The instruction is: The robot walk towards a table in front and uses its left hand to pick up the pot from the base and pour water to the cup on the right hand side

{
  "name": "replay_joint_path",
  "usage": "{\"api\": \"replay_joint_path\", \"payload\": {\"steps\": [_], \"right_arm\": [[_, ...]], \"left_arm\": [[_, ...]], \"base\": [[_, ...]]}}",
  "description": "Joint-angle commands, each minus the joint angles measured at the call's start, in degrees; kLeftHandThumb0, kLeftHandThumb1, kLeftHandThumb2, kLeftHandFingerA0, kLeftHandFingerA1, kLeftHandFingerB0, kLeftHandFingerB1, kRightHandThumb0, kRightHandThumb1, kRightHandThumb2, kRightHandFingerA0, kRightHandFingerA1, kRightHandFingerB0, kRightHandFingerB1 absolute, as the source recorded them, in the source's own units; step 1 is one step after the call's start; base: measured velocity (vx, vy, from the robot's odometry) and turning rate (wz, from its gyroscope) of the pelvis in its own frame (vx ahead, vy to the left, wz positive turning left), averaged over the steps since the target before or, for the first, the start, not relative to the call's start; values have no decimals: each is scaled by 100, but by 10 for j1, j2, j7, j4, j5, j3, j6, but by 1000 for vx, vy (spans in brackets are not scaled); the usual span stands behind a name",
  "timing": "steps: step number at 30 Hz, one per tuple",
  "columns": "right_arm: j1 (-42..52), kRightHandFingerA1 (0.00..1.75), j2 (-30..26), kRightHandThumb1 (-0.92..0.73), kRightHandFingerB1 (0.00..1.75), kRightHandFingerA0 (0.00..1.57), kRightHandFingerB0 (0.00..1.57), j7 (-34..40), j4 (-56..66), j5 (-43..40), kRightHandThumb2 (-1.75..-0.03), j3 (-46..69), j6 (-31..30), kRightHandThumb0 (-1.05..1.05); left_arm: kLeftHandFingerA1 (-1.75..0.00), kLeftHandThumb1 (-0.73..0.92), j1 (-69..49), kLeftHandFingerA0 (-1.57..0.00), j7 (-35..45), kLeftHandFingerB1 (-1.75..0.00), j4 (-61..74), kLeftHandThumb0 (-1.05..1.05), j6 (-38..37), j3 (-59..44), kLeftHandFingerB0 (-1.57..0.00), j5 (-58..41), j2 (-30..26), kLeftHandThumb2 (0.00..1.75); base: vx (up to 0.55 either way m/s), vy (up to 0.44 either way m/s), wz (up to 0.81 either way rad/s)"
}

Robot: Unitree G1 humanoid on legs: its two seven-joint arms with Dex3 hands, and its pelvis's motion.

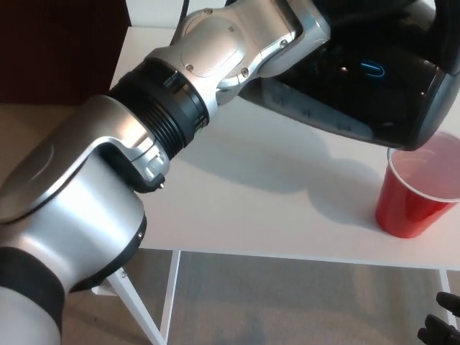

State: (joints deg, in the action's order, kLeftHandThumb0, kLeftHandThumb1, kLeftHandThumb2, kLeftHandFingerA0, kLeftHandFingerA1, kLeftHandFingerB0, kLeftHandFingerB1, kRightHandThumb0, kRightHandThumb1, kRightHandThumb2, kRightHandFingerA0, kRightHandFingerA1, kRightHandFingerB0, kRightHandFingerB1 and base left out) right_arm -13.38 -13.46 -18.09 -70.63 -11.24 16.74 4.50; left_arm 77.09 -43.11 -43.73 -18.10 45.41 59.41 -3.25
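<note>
Kettle (374, 86): a black electric kettle held in the air at 1 o'clock, tilted so its low lip hangs over the cup.
Cup (417, 190): a red plastic cup on the white table (273, 208) at 3 o'clock, placed to catch the water.
Left hand: hidden behind the wrist; I cannot tell its fingers.
Right hand (440, 327): only dark fingertips show at 5 o'clock; state unclear.
</note>
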Motion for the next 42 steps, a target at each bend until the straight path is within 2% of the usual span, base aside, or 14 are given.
{"api": "replay_joint_path", "payload": {"steps": [1, 14, 15, 16, 19, 20, 26, 27, 33, 34, 35, 38, 39, 42], "right_arm": [[1, 55, -7, -52, 44, 51, 36, 4, -1, 5, -63, 0, 3, -25], [2, 55, -7, -52, 43, 52, 36, 4, 1, 2, -63, 4, 0, -25], [2, 56, -6, -53, 43, 52, 35, 3, 1, 1, -62, 4, 1, -23], [2, 56, -6, -53, 43, 52, 35, 2, 1, 0, -62, 5, 1, -23], [2, 56, -6, -53, 43, 51, 35, 2, 2, -1, -62, 6, -1, -23], [2, 56, -7, -51, 43, 51, 34, 0, 1, 1, -62, 4, 3, -25], [2, 56, -6, -50, 44, 52, 35, -1, 2, -2, -62, 7, 3, -24], [1, 55, -6, -51, 44, 51, 36, 1, 3, -1, -63, 6, 1, -25], [-3, 55, -6, -53, 44, 51, 37, 7, 2, 2, -62, 3, 2, -23], [-2, 64, -5, -38, 53, 45, 25, 5, 3, 0, -85, 5, 1, -14], [-2, 54, -5, -55, 42, 50, 35, 4, 4, -2, -61, 6, 0, -21], [-2, 54, -5, -54, 43, 49, 35, 1, 4, -3, -62, 7, -1, -22], [-2, 64, -6, -38, 53, 43, 24, -2, 2, -2, -85, 6, 1, -14], [-2, 63, -6, -37, 53, 43, 25, -1, 1, -5, -85, 9, 0, -13]], "left_arm": [[-149, 54, 26, -115, 12, -48, 21, -39, -18, 10, -82, 34, -19, 56], [-148, 53, 42, -114, 9, -51, 13, -42, -23, 39, -88, 59, 0, 56], [-143, 45, 44, -120, 0, -59, 12, -56, -17, 46, -82, 70, 0, 73], [-143, 45, 45, -120, -4, -59, 12, -56, -15, 49, -82, 75, -1, 73], [-141, 47, 46, -120, -4, -60, 8, -58, -21, 52, -81, 71, 0, 75], [-150, 62, 48, -112, 14, -53, 12, -51, -30, 55, -83, 68, -1, 63], [-149, 62, 50, -113, 16, -53, 14, -51, -35, 61, -83, 70, -3, 63], [-137, 48, 51, -119, 16, -62, 17, -58, -40, 63, -74, 71, -5, 80], [-137, 47, 59, -118, 1, -62, 15, -57, -47, 72, -74, 82, -10, 79], [-140, 48, 58, -119, -8, -66, 13, -55, -47, 74, -75, 85, -10, 81], [-140, 48, 58, -118, -14, -65, 11, -56, -46, 75, -77, 88, -10, 80], [-139, 48, 58, -118, -15, -65, 10, -57, -45, 76, -77, 88, -10, 80], [-139, 48, 59, -118, -13, -63, 8, -56, -48, 76, -74, 86, -11, 80], [-152, 60, 59, -110, -17, -56, 4, -47, -48, 76, -82, 86, -9, 62]], "base": [[0, 0, 0], [0, 0, 0], [0, 0, 0], [0, 0, 0], [0, 0, 0], [0, 0, 0], [0, 0, 0], [0, 0, 0], [0, 0, 0], [0, 0, 0], [0, 0, 0], [0, 0, 0], [0, 0, 0], [0, 0, 0]]}}
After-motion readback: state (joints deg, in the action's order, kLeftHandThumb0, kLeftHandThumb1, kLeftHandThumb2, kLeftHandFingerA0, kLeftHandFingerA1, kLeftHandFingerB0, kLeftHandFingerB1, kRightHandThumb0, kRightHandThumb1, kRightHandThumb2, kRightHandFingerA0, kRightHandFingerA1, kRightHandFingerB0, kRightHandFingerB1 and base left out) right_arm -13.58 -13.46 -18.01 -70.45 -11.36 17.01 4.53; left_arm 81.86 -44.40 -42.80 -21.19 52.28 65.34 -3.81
